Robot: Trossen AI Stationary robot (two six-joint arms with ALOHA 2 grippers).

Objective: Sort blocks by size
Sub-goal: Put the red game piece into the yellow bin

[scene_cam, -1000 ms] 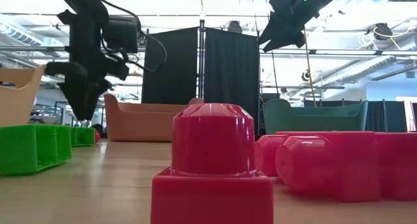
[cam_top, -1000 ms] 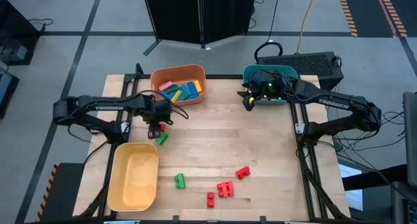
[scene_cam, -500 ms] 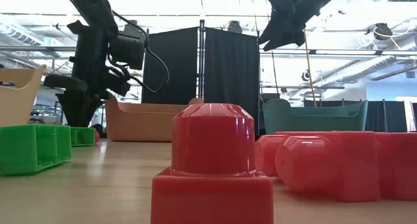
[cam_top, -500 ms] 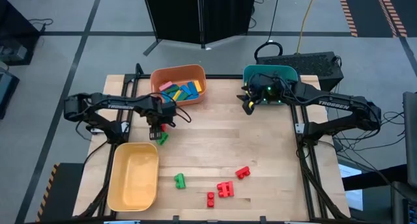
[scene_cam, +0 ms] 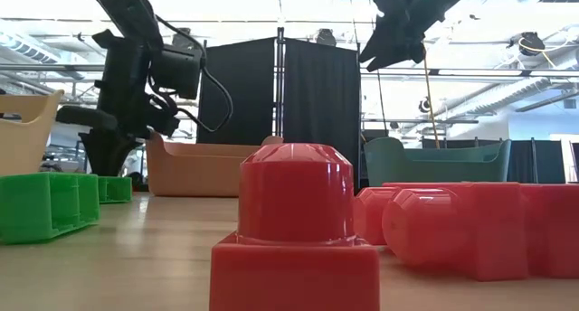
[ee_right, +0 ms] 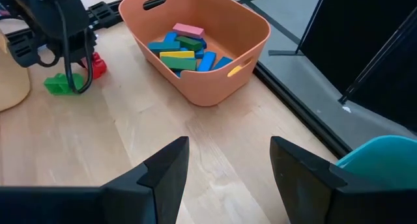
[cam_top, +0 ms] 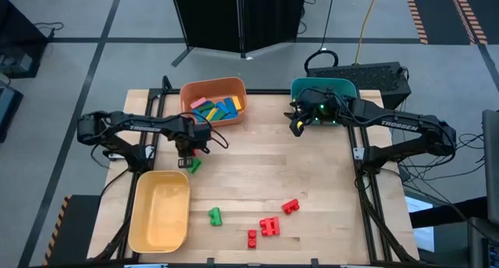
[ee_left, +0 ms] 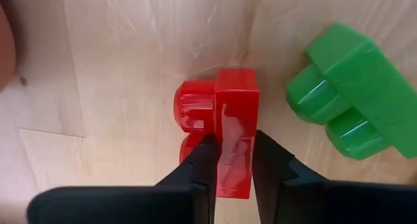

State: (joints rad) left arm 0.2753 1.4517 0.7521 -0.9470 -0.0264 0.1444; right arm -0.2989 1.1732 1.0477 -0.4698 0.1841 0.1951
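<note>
My left gripper (cam_top: 185, 153) is down at the table, left of centre, shut on a small red studded brick (ee_left: 225, 129). A green studded brick (ee_left: 348, 97) lies right beside it on the wood (cam_top: 194, 165). My right gripper (cam_top: 296, 125) hangs open and empty, high above the table's far right, in front of the teal bin (cam_top: 323, 91). One green brick (cam_top: 214, 216) and three red bricks (cam_top: 270, 226) lie near the table's near edge. Several flat blocks lie in the orange bin (cam_top: 214, 102). My left gripper pinches the red brick's body (ee_left: 236, 152) between its two fingers (ee_left: 203, 160), which come from above and point down. The brick lies on the table, its studs (ee_left: 192, 113) pointing sideways, out from between the fingers.
The yellow bin (cam_top: 160, 209) stands at the near left, close to my left gripper. The orange bin stands at the far left of centre, the teal bin at the far right. Bare wood lies across the table's middle (cam_top: 265, 163).
My left gripper has gone down toward the table at the red brick and a little toward the near edge. My right gripper has kept still.
</note>
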